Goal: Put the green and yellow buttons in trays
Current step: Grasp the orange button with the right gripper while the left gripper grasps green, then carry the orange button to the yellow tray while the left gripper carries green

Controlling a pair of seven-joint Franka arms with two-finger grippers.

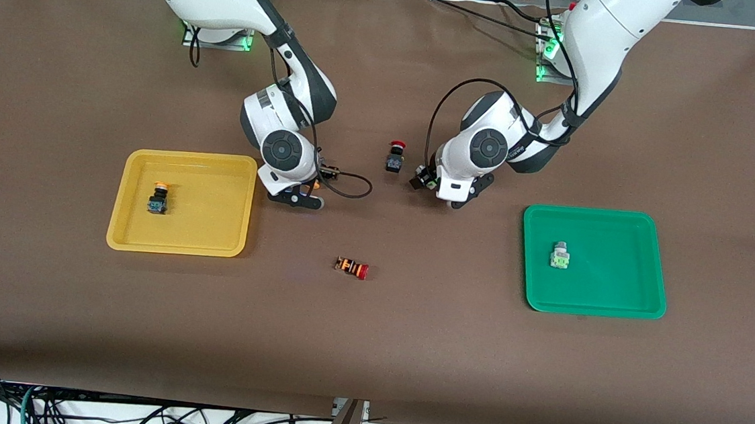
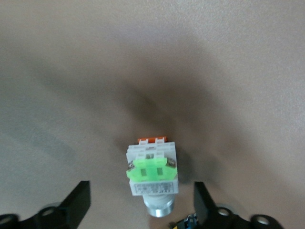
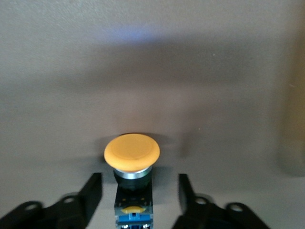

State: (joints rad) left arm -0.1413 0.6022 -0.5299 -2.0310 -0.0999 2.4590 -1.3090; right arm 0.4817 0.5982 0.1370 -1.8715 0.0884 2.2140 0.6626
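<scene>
Right tool (image 3: pixel 138 191) low over desk (image 1: pixel 367 346) beside yellow tray (image 1: pixel 126 233), fingers spread either side of yellow button (image 3: pixel 132 152), not yet gripping. Left tool (image 2: pixel 142 200) low near green tray (image 1: pixel 532 298), likewise spread around green button (image 2: pixel 151 177). One button already in each tray. Advised: centre, close squarely on bodies, not caps; lift straight.

White glossy arm shells, dark grey joints, round grey caps, black looping cables, black gripper fingers.
</scene>
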